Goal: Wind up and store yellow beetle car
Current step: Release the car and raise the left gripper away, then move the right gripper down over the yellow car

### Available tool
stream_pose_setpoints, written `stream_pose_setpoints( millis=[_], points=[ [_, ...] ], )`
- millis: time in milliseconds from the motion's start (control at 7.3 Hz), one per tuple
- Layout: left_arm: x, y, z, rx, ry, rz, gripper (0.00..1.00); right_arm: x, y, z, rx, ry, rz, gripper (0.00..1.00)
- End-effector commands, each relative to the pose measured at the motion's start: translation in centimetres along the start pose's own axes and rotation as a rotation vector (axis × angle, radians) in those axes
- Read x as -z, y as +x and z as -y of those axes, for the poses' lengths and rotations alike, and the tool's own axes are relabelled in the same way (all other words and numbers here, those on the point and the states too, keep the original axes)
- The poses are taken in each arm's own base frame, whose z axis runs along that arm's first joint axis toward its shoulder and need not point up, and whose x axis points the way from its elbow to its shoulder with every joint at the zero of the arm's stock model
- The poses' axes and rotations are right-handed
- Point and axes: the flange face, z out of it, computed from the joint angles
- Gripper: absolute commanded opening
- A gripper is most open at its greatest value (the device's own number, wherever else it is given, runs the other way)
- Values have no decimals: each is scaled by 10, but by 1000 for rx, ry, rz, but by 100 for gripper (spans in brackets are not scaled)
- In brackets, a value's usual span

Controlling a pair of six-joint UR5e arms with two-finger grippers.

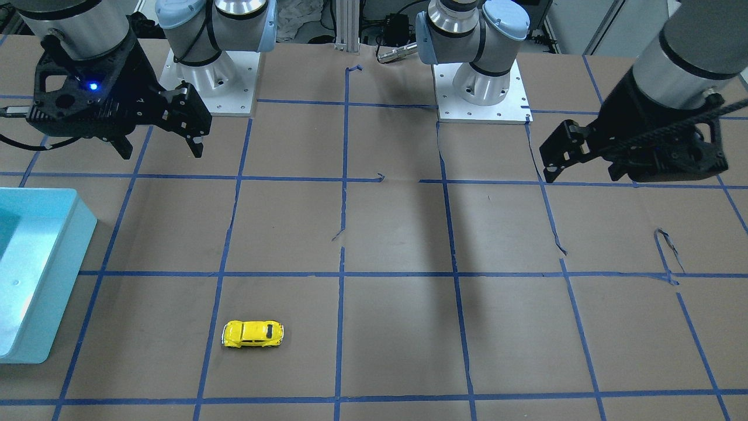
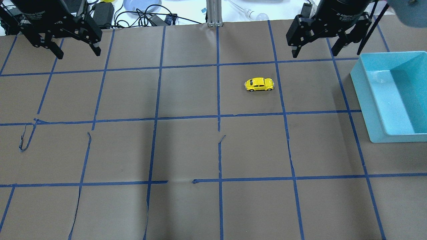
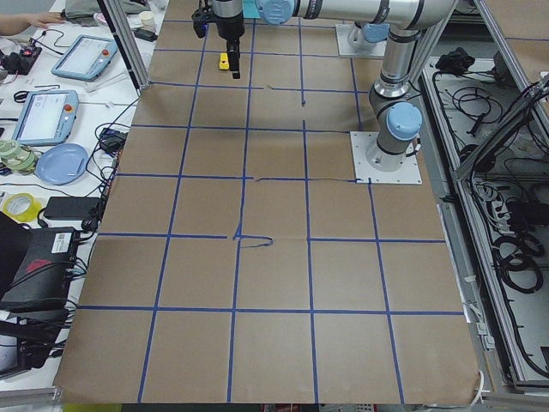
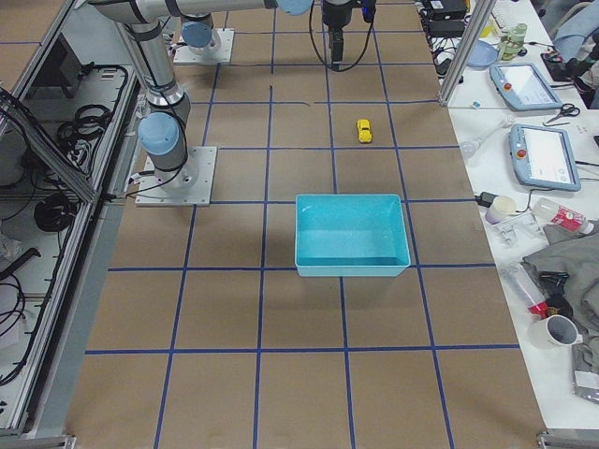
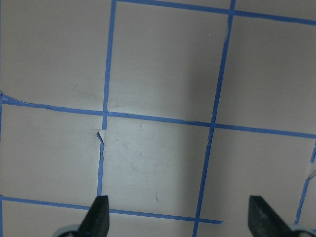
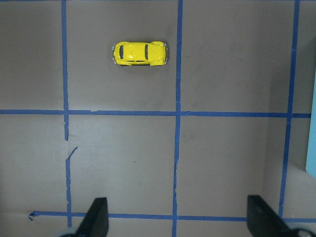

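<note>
Overhead, the car (image 2: 259,84) lies at eight o'clock from the nearer right gripper (image 2: 313,53), long axis three-to-nine; the left gripper (image 2: 79,53) is well apart. Both are spread, empty.

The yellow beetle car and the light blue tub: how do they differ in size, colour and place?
Size: the yellow beetle car is far smaller than the light blue tub. Colour: the car is glossy yellow; the tub is plain light blue. Place: the car stands between the blue tape lines; the tub covers some, further to the robot's right. Both rest on the brown paper, on the robot's right.
</note>
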Motion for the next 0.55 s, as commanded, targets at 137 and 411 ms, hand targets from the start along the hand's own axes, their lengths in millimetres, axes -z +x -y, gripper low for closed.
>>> stream_pose_setpoints(
  millis=[137, 411],
  points=[
    [-5, 55, -27, -107, 20, 12, 100, -3, 0, 3, 71, 6, -13, 100],
    [-7, 57, -48, -107, 15, 11, 100, -50, 0, 22, 126, -54, -8, 100]
  ],
)
